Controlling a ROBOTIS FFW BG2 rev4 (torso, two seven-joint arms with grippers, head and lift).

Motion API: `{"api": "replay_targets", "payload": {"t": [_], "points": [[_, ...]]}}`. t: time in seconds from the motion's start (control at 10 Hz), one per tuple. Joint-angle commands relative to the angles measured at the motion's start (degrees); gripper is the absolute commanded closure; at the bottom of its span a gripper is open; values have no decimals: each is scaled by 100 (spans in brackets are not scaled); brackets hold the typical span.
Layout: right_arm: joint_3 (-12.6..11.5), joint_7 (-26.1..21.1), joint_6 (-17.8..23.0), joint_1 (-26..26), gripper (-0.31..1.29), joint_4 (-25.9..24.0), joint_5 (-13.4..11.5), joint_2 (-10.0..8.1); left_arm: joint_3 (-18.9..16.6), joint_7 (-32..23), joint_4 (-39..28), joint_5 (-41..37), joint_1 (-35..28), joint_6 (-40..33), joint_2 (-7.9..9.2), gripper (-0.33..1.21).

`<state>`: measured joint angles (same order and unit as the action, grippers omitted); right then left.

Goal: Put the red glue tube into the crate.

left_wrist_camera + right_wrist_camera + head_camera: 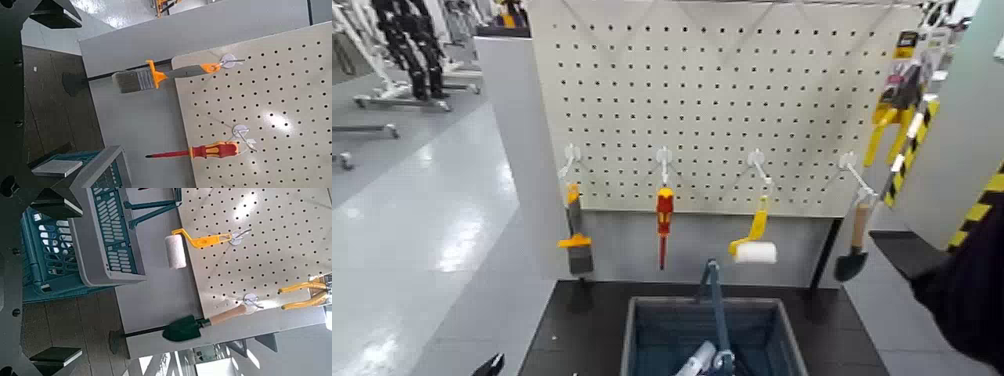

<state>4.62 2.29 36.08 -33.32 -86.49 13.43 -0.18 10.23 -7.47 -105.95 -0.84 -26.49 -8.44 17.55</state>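
Note:
The grey-blue crate (642, 345) stands on the dark table below the pegboard, its hoop handle (715, 300) upright. A whitish long piece (696, 358) lies inside it beside the handle's base; no red label shows, so I cannot tell whether it is the red glue tube. My left gripper (55, 88) is open and empty, left of the crate; only its tip (490, 365) shows in the head view. My right gripper (55, 280) is open and empty, with the crate's wall (113, 235) beyond its fingers. My right arm (972, 290) is at the right edge.
On the white pegboard (732, 90) hang a paintbrush (575, 235), a red-and-yellow screwdriver (663, 220), a paint roller (755, 245), a trowel (854, 245) and yellow-handled pliers (888, 120). A yellow-and-black striped post (982, 210) stands at the right.

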Motion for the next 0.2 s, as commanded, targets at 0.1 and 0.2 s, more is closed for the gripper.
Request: {"api": "replay_targets", "payload": {"t": [0.1,0.2], "points": [[-5,-53,-128,-8,9,-61,-33,686,14,0,-5,5,12,9,12,6],[3,-114,-233,-43,9,-131,-69,686,23,9,-5,13,12,9,12,6]]}}
